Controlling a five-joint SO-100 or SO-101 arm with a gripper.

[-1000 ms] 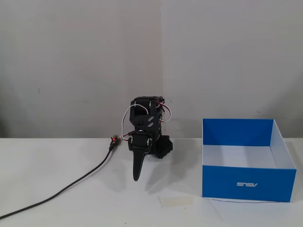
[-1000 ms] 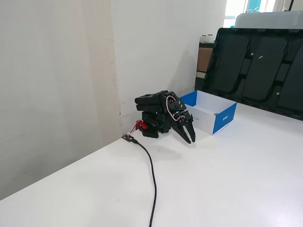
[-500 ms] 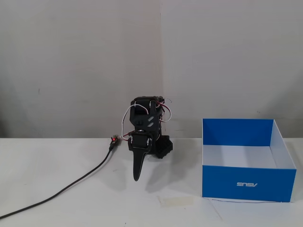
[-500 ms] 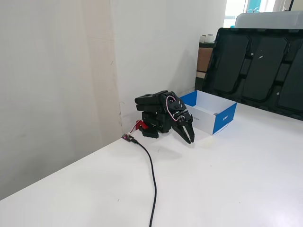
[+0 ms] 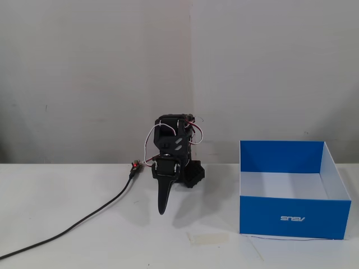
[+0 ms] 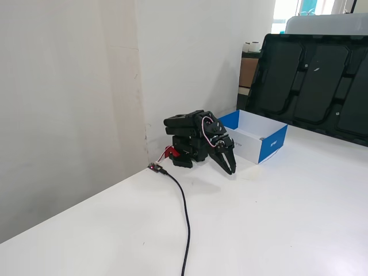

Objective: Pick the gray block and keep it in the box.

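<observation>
The box [image 5: 291, 217] is a blue open-topped cardboard box with a white inside and a small white logo, standing on the white table to the right of the arm; it also shows in the other fixed view [image 6: 271, 144]. A small gray block shows inside the box in the other fixed view. My gripper [image 5: 163, 208] hangs from the folded black arm with its fingers together, tips pointing down near the table, left of the box. In the other fixed view the gripper [image 6: 230, 169] points down beside the box's near corner. Nothing shows between the fingers.
A black cable [image 5: 84, 221] runs from the arm's base across the table to the left; it also shows in a fixed view [image 6: 185, 213]. A piece of tape [image 5: 208, 238] lies on the table. A dark panel [image 6: 313, 80] stands behind the box. A wall is close behind the arm.
</observation>
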